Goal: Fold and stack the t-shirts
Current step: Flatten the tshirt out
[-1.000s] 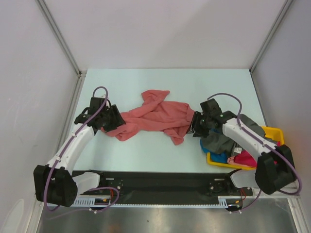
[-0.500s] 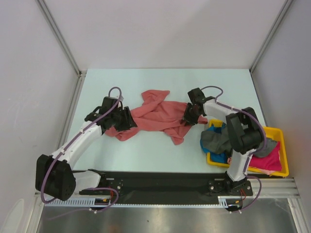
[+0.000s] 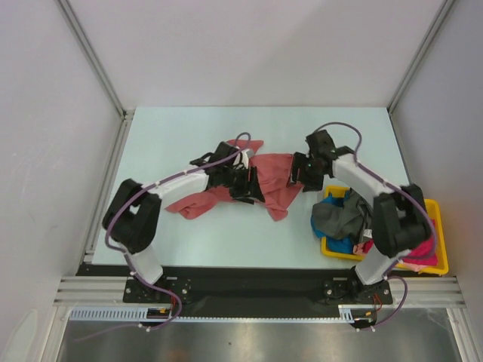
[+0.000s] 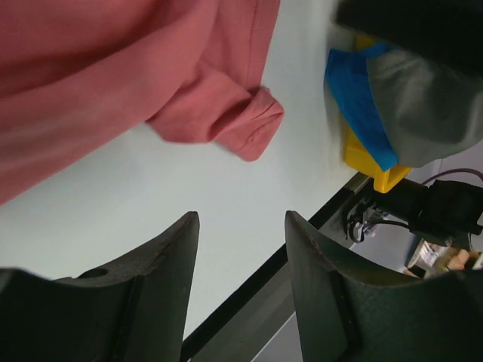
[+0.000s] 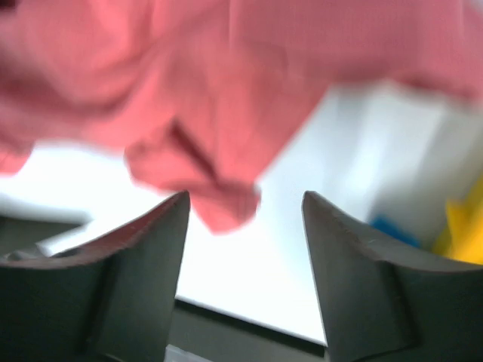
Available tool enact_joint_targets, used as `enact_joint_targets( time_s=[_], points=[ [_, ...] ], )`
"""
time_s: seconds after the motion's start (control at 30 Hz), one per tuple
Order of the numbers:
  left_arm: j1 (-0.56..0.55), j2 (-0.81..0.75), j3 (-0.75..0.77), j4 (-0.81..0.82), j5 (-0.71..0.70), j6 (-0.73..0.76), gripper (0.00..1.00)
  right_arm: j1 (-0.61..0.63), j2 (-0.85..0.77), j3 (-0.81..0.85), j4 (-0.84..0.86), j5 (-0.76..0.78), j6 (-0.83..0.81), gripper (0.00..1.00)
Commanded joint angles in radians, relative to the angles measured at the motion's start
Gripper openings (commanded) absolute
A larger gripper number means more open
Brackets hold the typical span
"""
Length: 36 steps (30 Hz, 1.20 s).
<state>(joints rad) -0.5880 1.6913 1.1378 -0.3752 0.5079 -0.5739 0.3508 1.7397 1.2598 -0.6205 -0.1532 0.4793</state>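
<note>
Salmon-red t-shirt [image 4: 143,68] beyond left tool [image 4: 240,220] (crumpled)

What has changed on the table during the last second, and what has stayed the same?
The left hand travelled right, from the left end of the salmon-red t-shirt to over its middle. The right hand moved slightly away from the bases but remains at the shirt's right edge. Both hands are open now, holding nothing. The shirt kept roughly its place, and the yellow tray did not move.

salmon-red t-shirt [image 3: 275,177], dark grey t-shirt [image 3: 337,215], yellow tray [image 3: 442,256], pale mint table [image 3: 226,234]
</note>
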Motion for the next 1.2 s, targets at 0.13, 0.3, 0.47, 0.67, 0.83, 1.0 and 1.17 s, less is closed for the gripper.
enact_joint_targets(
  time_s=[0.13, 0.3, 0.47, 0.67, 0.83, 1.0, 1.17],
  points=[
    [-0.05, 0.139, 0.103, 0.05, 0.02, -0.153, 0.59, -0.079, -0.246, -0.273, 0.093, -0.27, -0.036, 0.56],
    [-0.078, 0.131, 0.06, 0.104, -0.081, -0.253, 0.64, -0.075, -0.304, -0.33, 0.117, -0.273, -0.01, 0.57],
    [-0.087, 0.212, 0.097, 0.108, -0.146, -0.303, 0.6, -0.061, -0.322, -0.344, 0.087, -0.263, -0.024, 0.57],
    [-0.088, 0.249, 0.169, 0.0, -0.264, -0.311, 0.52, -0.059, -0.381, -0.355, 0.061, -0.253, -0.033, 0.57],
    [-0.088, 0.267, 0.198, -0.008, -0.307, -0.317, 0.41, -0.049, -0.373, -0.392, 0.094, -0.269, -0.002, 0.56],
    [-0.088, 0.28, 0.238, -0.051, -0.325, -0.282, 0.0, -0.036, -0.329, -0.399, 0.113, -0.319, -0.054, 0.64],
    [-0.087, 0.121, 0.186, -0.103, -0.448, -0.215, 0.0, -0.032, -0.284, -0.376, 0.126, -0.382, -0.143, 0.66]
  ],
)
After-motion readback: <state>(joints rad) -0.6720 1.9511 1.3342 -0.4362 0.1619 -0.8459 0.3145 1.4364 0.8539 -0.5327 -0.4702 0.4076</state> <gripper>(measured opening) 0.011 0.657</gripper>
